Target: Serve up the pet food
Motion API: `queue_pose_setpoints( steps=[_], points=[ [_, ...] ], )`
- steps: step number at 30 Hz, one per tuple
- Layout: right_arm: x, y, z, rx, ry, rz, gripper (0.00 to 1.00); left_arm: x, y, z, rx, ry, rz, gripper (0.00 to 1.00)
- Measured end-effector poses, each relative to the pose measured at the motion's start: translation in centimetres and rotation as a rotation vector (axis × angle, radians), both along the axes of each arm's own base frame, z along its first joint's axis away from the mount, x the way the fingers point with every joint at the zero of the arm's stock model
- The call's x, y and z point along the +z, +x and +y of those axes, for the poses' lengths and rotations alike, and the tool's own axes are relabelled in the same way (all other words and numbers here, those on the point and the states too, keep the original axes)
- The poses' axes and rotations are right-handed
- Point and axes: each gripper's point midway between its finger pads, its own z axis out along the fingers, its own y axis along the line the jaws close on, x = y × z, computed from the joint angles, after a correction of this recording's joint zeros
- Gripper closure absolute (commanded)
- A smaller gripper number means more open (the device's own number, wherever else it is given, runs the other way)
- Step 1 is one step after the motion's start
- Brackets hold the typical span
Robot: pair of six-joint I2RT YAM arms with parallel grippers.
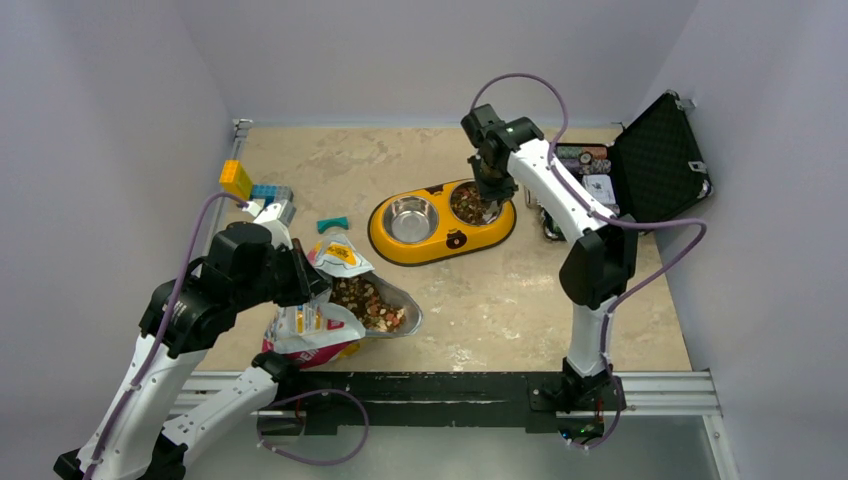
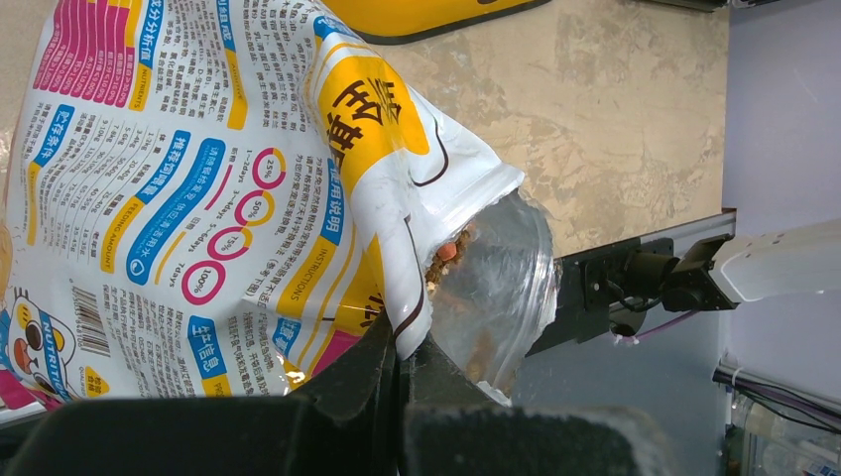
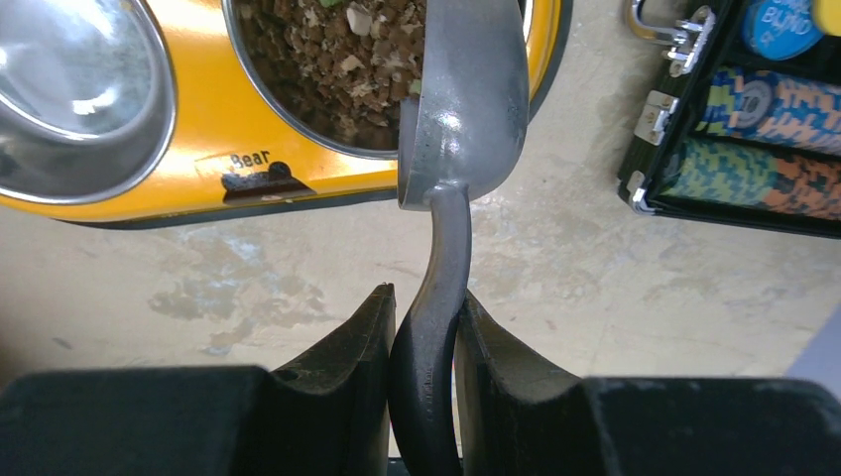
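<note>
My right gripper (image 3: 426, 307) is shut on the handle of the metal scoop (image 3: 466, 99), whose back faces the camera, tipped over the right bowl of the yellow double feeder (image 1: 442, 222). That bowl holds brown kibble (image 3: 327, 59); the left bowl (image 3: 74, 89) is bare steel. My left gripper (image 2: 405, 342) is shut on the rim of the pet food bag (image 2: 198, 178), holding its mouth open. Kibble (image 1: 366, 300) shows in the open bag mouth in the top view, and a few pellets (image 2: 446, 260) show in the left wrist view.
An open black case (image 1: 655, 165) with colourful poker chips (image 3: 764, 109) stands at the right, close to the feeder. Yellow and blue blocks (image 1: 240, 182) and a small teal piece (image 1: 332, 223) lie at the back left. The metal rail (image 1: 450, 385) runs along the near edge.
</note>
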Motion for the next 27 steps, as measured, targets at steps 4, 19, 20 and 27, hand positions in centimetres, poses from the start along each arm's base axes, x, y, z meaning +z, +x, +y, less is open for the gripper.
queue_pose_setpoints(
  steps=[4, 19, 20, 27],
  points=[
    [0.3, -0.9, 0.1, 0.045, -0.106, -0.016, 1.00, 0.0, 0.0, 0.0, 0.000, 0.000, 0.000, 1.00],
    [3.0, -1.6, -1.4, 0.066, -0.248, -0.108, 1.00, -0.1, 0.0, -0.1, 0.002, -0.011, -0.001, 1.00],
    [3.2, -1.7, -1.5, 0.066, -0.250, -0.113, 1.00, -0.1, 0.0, -0.1, 0.003, -0.011, -0.001, 1.00],
    [4.9, -3.2, -1.5, 0.062, -0.171, -0.141, 1.00, -0.1, 0.0, -0.2, 0.014, -0.019, 0.010, 1.00]
  ],
)
